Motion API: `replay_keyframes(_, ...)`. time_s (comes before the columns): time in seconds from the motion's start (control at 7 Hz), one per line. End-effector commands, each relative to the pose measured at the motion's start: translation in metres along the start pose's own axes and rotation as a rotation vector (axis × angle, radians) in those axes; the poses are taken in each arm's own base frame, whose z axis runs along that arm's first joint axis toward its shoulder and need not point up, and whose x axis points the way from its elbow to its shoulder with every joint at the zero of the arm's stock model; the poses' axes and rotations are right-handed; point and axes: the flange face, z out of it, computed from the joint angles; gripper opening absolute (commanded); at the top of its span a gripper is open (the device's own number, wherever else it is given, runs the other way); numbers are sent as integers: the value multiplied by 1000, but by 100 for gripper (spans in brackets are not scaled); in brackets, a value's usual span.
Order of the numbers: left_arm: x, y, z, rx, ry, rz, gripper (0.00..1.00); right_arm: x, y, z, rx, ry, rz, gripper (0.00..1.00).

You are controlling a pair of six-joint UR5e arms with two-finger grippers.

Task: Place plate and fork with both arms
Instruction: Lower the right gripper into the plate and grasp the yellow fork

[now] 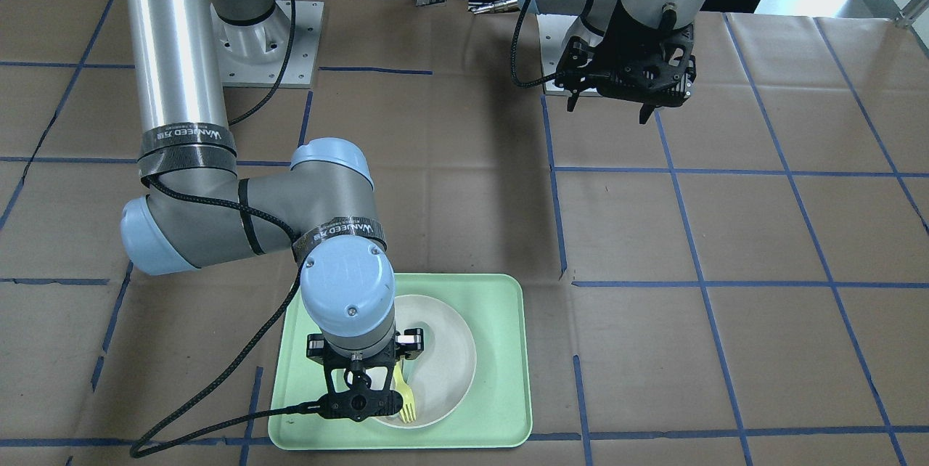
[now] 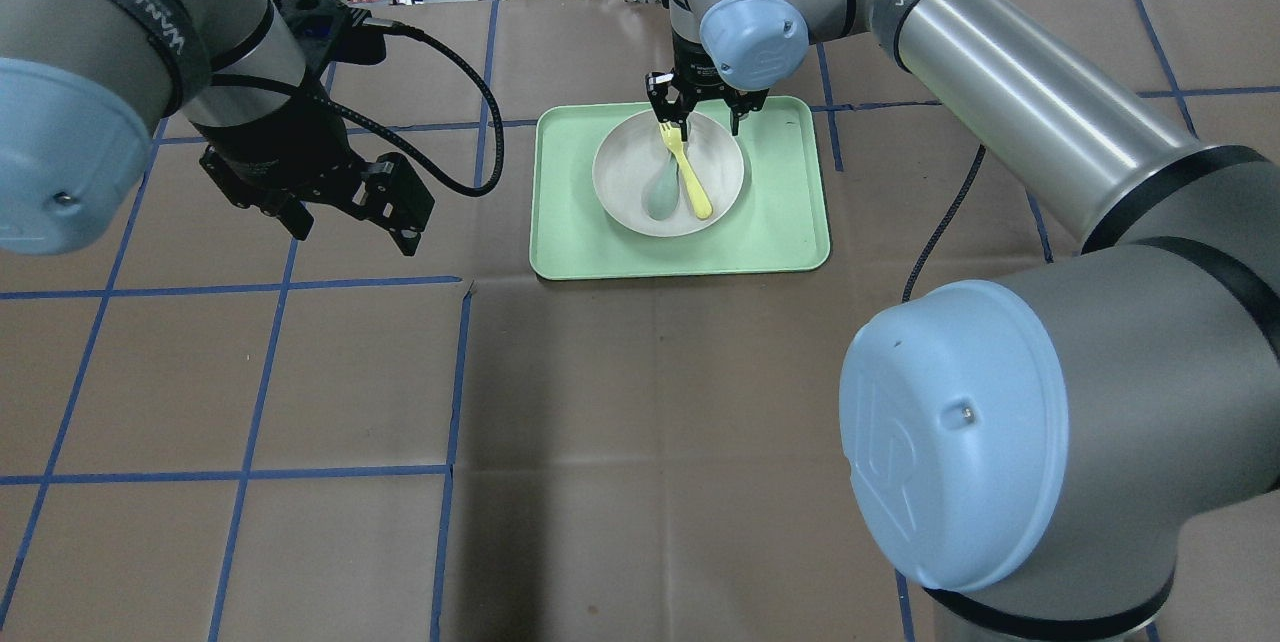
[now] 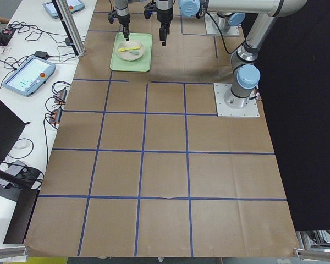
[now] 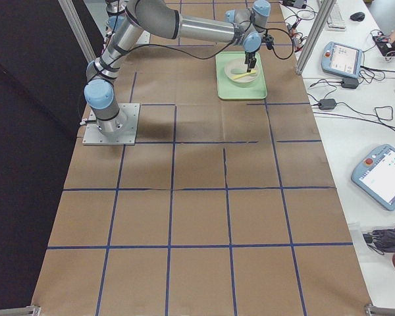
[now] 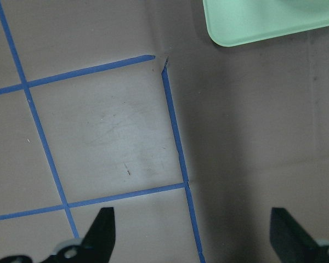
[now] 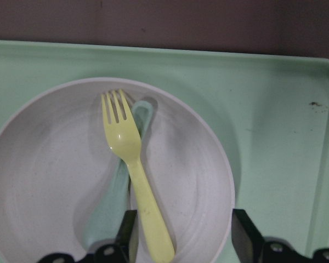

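The off-white plate (image 2: 625, 172) sits in the light-green tray (image 2: 780, 222). The pale-yellow fork (image 2: 690, 180) lies in the plate, across a grey-green spoon (image 2: 660, 194), with its tines pointing away from the robot. My right gripper (image 2: 708, 122) hangs open above the plate. In the right wrist view the fork (image 6: 134, 175) has its handle end between the spread fingers of the gripper (image 6: 182, 219), and the plate (image 6: 44, 181) lies below. My left gripper (image 2: 345, 212) is open and empty over bare table, to the left of the tray. The left wrist view shows its fingers (image 5: 101, 233) wide apart.
The tray (image 1: 501, 350) lies on brown paper marked with blue tape lines. One tray corner (image 5: 263, 22) shows in the left wrist view. The right arm's elbow and forearm reach over the table's right half in the overhead view. Cables and tablets lie beyond the table's far edge.
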Motion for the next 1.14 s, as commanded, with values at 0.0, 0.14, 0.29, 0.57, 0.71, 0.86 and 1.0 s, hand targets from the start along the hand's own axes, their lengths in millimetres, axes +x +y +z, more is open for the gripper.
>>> replay_keyframes(0.0, 0, -1, 0, -1, 0, 2, 99, -1, -1, 14, -19, 2, -3, 51)
replay_keyframes(0.14, 0, -1, 0, -1, 0, 4, 99, -1, -1, 16, -21, 3, -3, 47)
replay_keyframes(0.29, 0, -1, 0, -1, 0, 4, 99, -3, -2, 23, -31, 3, -1, 47)
replay_keyframes(0.57, 0, -1, 1, -2, 0, 5, 99, -17, 1, 39, -41, 9, -20, 47)
replay_keyframes(0.71, 0, -1, 2, -4, 1, 7, 99, -18, 0, 47, -45, 10, -22, 47)
replay_keyframes(0.86, 0, -1, 2, -5, 1, 8, 99, -18, 0, 52, -51, 11, -22, 47)
replay_keyframes(1.0, 0, -1, 2, -5, 1, 8, 99, -18, 0, 55, -51, 13, -22, 47)
